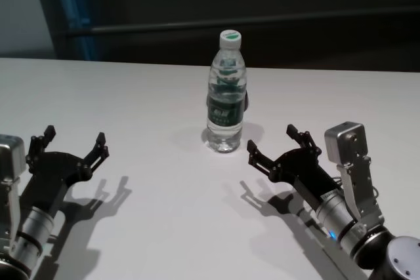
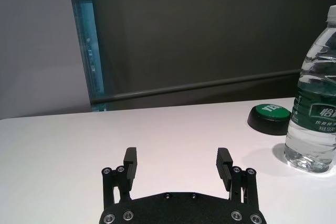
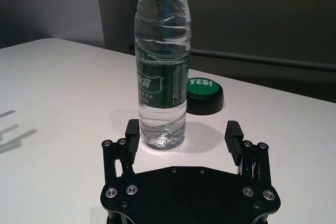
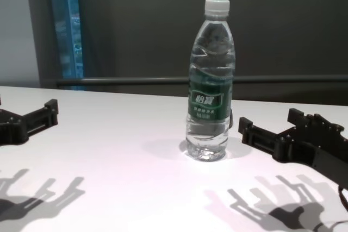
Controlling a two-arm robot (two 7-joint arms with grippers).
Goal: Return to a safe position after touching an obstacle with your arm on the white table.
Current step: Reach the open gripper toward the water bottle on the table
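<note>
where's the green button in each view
Head view: the green button is a dark sliver behind the water bottle.
Left wrist view: on the white table, just beyond the bottle.
Right wrist view: close behind the bottle, green top marked YES.
Chest view: only a dark edge beside the bottle.
Shared landmark: the bottle.

Black, screw-studded left hand (image 1: 73,145) and right hand (image 1: 272,144) on silver wrists.
</note>
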